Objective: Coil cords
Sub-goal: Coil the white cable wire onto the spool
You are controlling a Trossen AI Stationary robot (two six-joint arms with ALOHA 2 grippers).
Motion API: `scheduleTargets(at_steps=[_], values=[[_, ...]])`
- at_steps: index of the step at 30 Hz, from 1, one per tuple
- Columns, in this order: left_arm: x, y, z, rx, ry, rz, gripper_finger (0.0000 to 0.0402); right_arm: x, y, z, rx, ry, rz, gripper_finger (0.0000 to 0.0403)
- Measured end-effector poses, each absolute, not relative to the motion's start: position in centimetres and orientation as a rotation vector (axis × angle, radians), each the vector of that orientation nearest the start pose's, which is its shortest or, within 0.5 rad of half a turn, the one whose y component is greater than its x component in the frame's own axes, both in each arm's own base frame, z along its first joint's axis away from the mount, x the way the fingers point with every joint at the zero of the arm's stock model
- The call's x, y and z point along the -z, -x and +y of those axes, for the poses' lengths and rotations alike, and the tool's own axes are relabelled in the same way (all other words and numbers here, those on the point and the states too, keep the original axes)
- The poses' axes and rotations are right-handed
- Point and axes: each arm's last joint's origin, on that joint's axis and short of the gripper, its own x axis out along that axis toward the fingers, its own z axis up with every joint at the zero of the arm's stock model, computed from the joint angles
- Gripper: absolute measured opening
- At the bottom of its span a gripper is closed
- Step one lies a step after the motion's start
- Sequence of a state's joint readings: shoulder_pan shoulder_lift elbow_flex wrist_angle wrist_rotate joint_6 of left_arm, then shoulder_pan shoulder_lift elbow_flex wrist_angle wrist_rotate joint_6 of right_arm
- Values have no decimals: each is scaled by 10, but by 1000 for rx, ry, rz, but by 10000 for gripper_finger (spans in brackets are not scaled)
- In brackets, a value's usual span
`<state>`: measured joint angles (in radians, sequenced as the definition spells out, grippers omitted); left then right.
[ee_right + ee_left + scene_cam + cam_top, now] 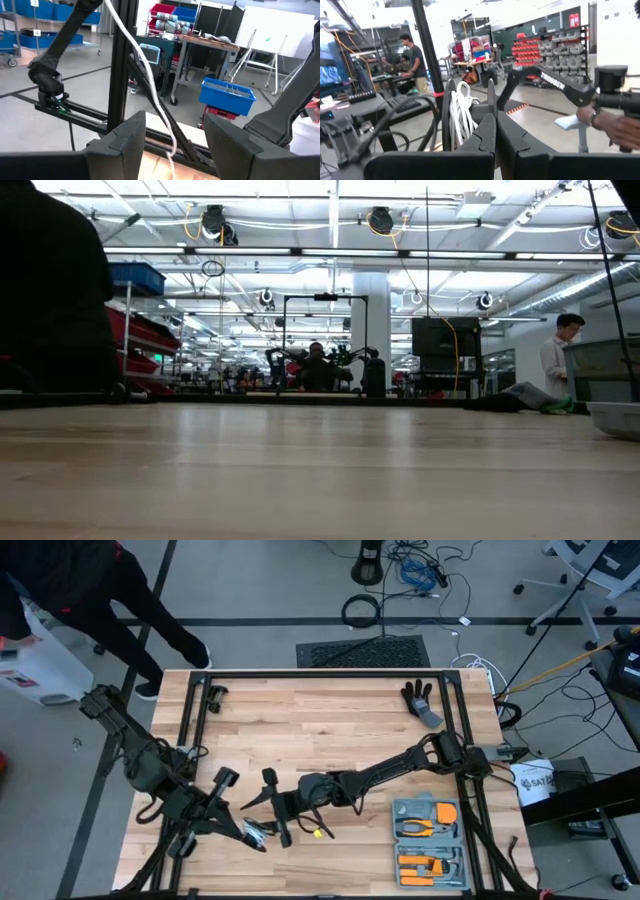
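table (300,480) bare wood | person (556,355) standing beyond, far side

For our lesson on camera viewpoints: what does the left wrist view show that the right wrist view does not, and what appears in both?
Only the left wrist view shows the black reel edge-on with white cord wound on it, gripped by the left gripper, whose fingers are shut.

Only the right wrist view shows the open right gripper and a blue bin.

Both show the white cord; in the right wrist view it passes loose between the fingers.
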<state>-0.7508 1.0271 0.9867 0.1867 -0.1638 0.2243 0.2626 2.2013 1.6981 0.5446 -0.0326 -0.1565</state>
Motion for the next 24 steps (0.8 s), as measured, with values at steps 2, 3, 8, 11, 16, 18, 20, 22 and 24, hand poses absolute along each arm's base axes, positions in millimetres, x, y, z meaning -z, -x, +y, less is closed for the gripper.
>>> scheduleTargets(at_steps=[2,3,8,11,16,18,20,22,24], values=[[-394,-169,-150,564,-149,-203,2,-253,-501,135,-296,148,-56,187],[-395,-169,-149,565,-148,-206,2,-251,-504,136,-305,148,-57,187],[-395,-169,-149,565,-148,-206,2,-245,-511,138,-316,146,-45,187],[-394,-169,-150,567,-148,-207,2,-243,-512,139,-318,144,-62,187],[-394,-171,-151,564,-181,-216,2,-242,-513,140,-361,140,-70,187],[-394,-171,-151,560,-192,-219,2,-244,-512,140,-361,135,-90,187],[-394,-173,-149,549,-194,-218,2,-245,-512,140,-365,131,-106,187],[-393,-175,-148,538,-196,-212,2,-246,-512,140,-366,131,-110,187],[-391,-179,-148,530,-201,-202,2,-245,-512,141,-378,130,-107,187]])
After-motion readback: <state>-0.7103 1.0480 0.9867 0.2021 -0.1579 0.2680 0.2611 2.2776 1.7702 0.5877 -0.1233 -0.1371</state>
